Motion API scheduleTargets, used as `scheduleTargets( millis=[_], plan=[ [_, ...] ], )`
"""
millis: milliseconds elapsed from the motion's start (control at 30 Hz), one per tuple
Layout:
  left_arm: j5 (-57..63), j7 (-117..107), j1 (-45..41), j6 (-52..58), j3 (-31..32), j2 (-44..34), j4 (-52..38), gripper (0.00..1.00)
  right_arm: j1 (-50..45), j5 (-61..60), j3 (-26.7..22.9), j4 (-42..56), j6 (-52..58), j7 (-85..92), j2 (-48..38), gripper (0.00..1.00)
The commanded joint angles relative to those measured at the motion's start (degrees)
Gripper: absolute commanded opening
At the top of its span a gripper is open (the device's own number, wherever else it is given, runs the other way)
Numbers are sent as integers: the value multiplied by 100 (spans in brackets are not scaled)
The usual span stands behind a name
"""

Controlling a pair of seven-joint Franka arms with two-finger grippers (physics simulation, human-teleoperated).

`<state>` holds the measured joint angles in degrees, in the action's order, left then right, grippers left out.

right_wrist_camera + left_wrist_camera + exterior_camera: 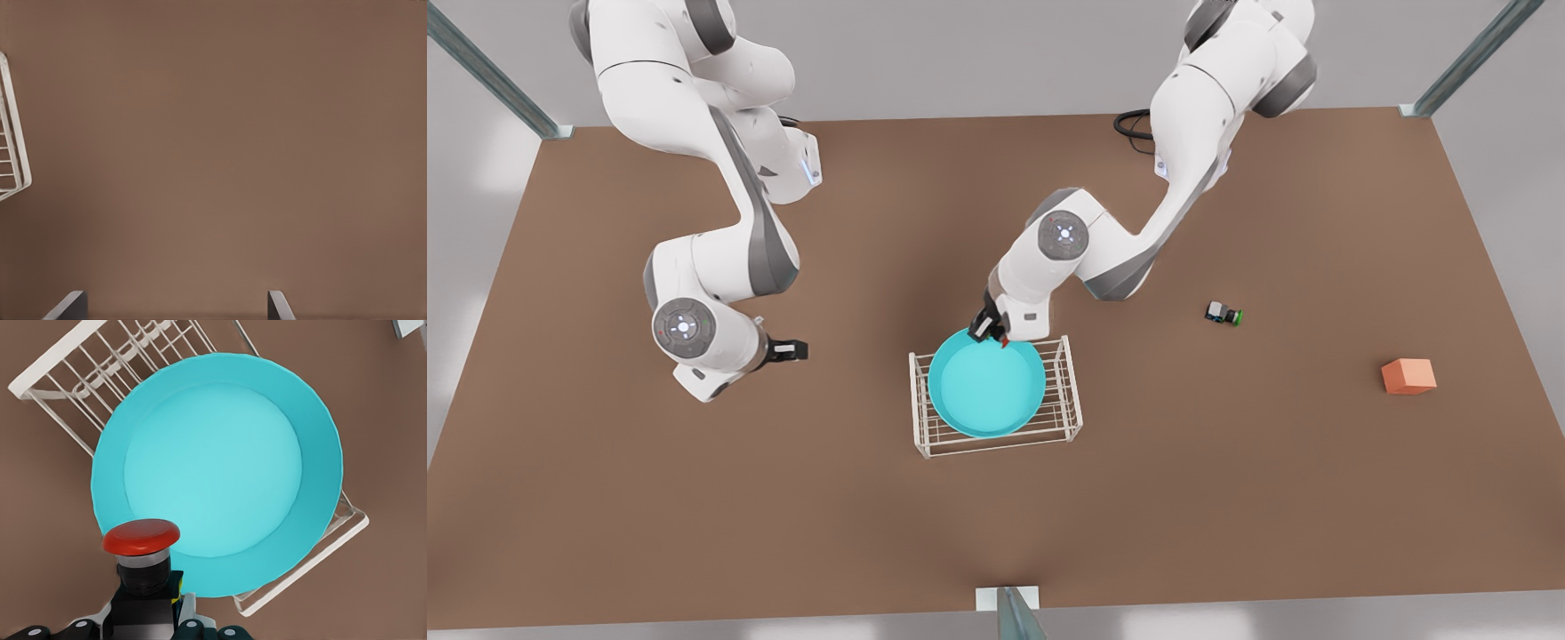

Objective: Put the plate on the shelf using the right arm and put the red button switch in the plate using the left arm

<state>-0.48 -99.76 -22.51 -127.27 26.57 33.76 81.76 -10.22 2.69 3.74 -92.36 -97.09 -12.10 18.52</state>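
Note:
The turquoise plate (987, 387) (213, 473) lies flat on the white wire shelf (1069, 391) (60, 380) at mid-table. Just above the plate's far rim, my left gripper (991, 331) (148, 613) is shut on the black body of the red button switch (1004, 342) (141, 538), red cap pointing toward the plate. The switch hangs over the rim, not touching the dish. My right gripper (799, 350) (175, 297) waits low at the front view's left, open and holding nothing, well apart from the shelf (13, 133).
A small green-capped switch (1224, 313) lies on the brown table toward the front view's right. An orange cube (1408, 376) sits farther right. A black cable (1134, 124) loops at the back edge. Bare table surrounds the shelf.

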Motion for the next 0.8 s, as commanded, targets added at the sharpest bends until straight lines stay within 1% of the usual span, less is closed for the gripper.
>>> scheduleTargets(
  millis=[0, 133, 200, 333, 467, 533, 633, 767],
  plan=[
    [364, -2724, -43, -1344, -2, 105, -11, 39, 2, -14, -5, 8, 15, 261, -6, 100],
    [575, -2759, -368, -1942, -11, 403, -55, 39, -7, -23, -5, 17, 15, 252, 11, 100],
    [804, -2750, -386, -1951, -20, 509, -222, 39, -7, -14, 3, 17, 15, 252, 11, 100],
    [918, -2768, -430, -2750, -64, 597, -222, 40, 2, -23, -5, 17, -3, 261, 11, 100],
    [936, -2689, -421, -2768, -354, 649, -310, 40, 2, -23, -5, 17, -3, 252, 11, 100],
    [936, -2689, -421, -2953, -477, 676, -327, 40, 2, -23, -5, 17, -3, 261, 11, 100],
    [1076, -2689, -430, -2953, -468, 720, -248, 40, -7, -23, -5, 17, 6, 252, 11, 100],
    [1357, -2654, -482, -2944, -459, 773, 95, 40, -7, -14, -5, 25, -3, 252, 11, 100]
  ],
)
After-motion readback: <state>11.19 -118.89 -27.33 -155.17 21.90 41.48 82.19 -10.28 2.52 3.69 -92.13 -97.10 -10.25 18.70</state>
